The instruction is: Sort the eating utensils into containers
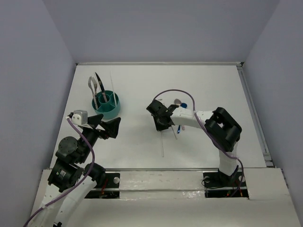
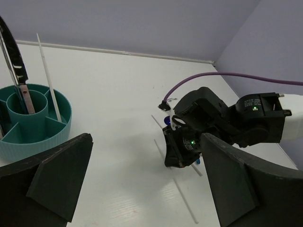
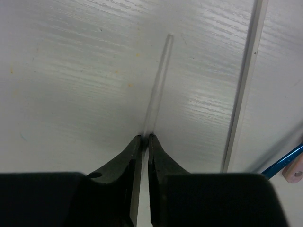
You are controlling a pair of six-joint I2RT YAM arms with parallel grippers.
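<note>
My right gripper (image 3: 145, 137) is shut on a pale thin chopstick (image 3: 158, 85) that lies on the white table; from above it is low at mid-table (image 1: 160, 124), with the chopstick (image 1: 162, 144) running toward the near edge. A second chopstick (image 3: 244, 85) lies beside it. A silver spoon (image 1: 177, 101) and a blue-handled utensil (image 3: 281, 163) lie just right of the gripper. The round teal caddy (image 1: 105, 105) holds a fork (image 1: 93, 87), a dark knife (image 1: 99, 82) and a chopstick (image 1: 112, 82). My left gripper (image 1: 106, 125) is open and empty, just in front of the caddy (image 2: 35, 123).
The right arm's purple cable (image 1: 170, 92) arcs over the wrist. A raised rail (image 1: 253, 113) borders the table on the right, and grey walls close in the sides and back. A pink-tipped piece (image 3: 296, 170) shows at the right wrist view's edge.
</note>
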